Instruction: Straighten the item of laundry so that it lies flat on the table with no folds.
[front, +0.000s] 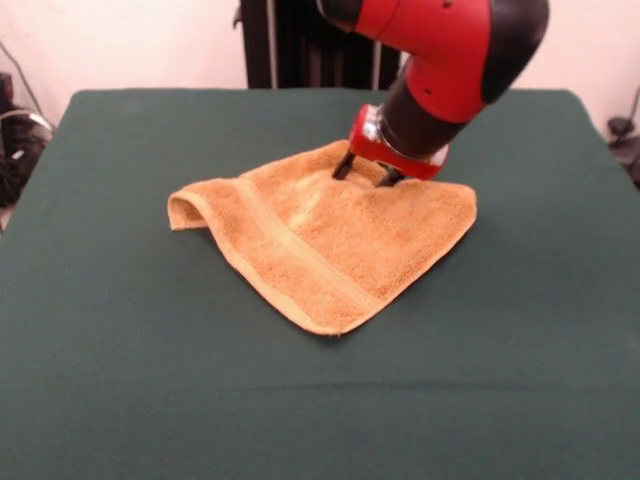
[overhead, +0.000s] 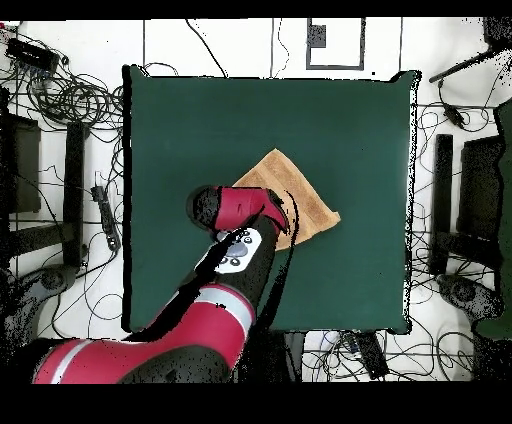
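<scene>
The orange-tan towel lies near the middle of the green table, turned like a diamond. Its left corner curls up and over, and a woven border band runs diagonally across it. My gripper stands over the towel's far part, its two dark fingers spread apart with their tips on or just above the cloth. It holds nothing. In the overhead view the towel shows to the right of the red wrist, which covers part of the towel and hides the gripper. The white tag is not visible.
The table extends well beyond the towel on all sides. The robot's pedestal stands at the far edge. Cables and equipment lie on the floor around the table.
</scene>
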